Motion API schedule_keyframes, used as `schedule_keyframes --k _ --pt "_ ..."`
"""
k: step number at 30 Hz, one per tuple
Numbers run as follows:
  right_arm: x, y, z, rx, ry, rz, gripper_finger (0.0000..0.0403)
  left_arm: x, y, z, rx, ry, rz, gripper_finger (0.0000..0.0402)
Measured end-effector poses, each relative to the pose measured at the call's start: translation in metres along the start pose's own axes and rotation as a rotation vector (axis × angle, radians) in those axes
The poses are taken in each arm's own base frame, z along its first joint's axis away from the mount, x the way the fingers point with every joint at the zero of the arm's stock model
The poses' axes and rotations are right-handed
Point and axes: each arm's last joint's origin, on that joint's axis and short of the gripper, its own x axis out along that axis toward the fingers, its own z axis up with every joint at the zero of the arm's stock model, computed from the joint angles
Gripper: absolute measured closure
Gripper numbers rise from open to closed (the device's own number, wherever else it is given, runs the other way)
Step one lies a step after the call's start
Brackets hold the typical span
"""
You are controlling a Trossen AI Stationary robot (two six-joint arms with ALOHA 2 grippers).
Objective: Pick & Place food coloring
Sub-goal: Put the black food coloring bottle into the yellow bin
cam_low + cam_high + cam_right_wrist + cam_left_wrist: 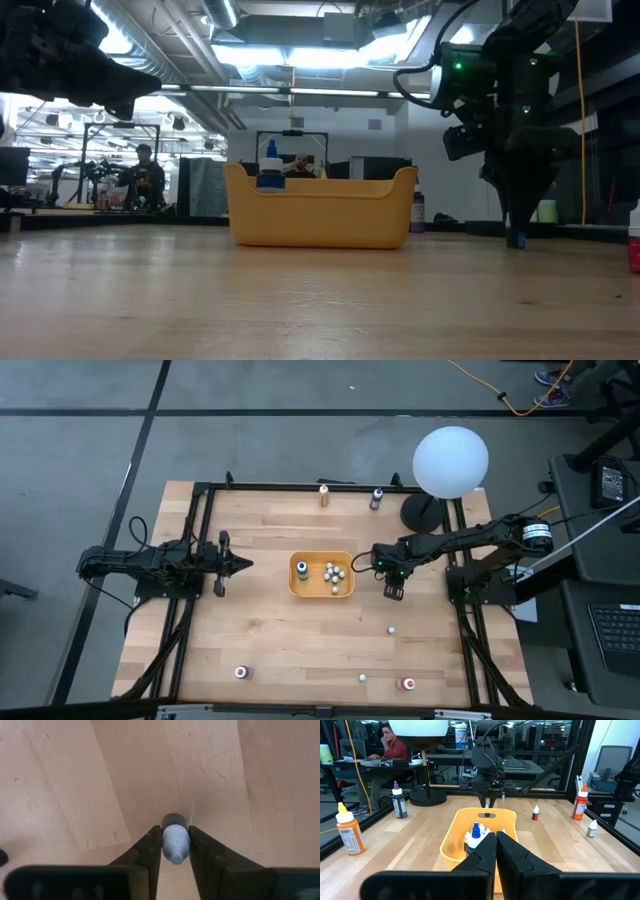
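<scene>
Wooden counter (280,640) carries the orange-yellow tray (296,586) of small bottles; just beside its right side, the right claw (175,851) pinches a white-capped food coloring bottle (175,840) upright; the left claw (496,851) waits closed, empty, left of the tray.

2 black jointed arms (150,563), cabled, with a green light.
</scene>
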Motion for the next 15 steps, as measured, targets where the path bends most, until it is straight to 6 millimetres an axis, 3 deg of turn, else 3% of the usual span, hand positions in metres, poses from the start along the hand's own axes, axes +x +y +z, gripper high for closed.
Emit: schedule_keyframes --k 4,9,15 --pt "0.000 0.000 0.000 0.001 -0.001 0.000 0.0328 0.000 0.000 0.000 0.000 0.000 0.000 0.0391" --pt "-0.004 0.001 0.002 0.005 0.017 -0.003 0.0319 0.000 0.000 0.000 0.000 0.000 0.000 0.0395" --pt "-0.039 0.007 0.022 -0.033 0.000 0.001 0.0326 0.000 0.000 0.000 0.000 0.000 0.000 0.0392"
